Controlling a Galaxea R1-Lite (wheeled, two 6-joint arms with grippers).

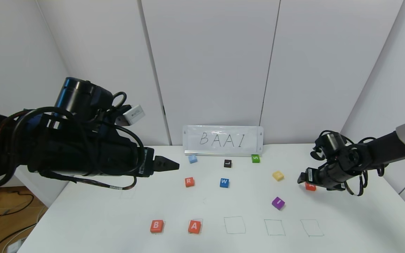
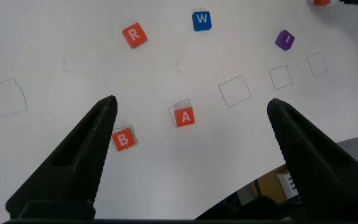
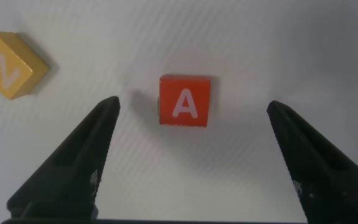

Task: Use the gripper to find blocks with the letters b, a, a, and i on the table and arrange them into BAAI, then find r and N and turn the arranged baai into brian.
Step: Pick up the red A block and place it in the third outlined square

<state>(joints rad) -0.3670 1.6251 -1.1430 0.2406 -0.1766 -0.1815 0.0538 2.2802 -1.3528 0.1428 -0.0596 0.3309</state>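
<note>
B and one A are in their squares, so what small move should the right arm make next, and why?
Probably lower the open right tool straight down over the orange-red A cube and close. The cube sits on the white table between its fingers, untouched, and the third drawn square is unfilled.

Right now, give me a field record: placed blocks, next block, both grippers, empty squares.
placed: orange-red B cube and orange-red A cube, in the first two pen-drawn squares
next block: second orange-red A cube, loose on the white table
right gripper: open, poised over that A, not touching
left gripper: open, raised above the row
empty squares: three
loose: purple I cube
</note>
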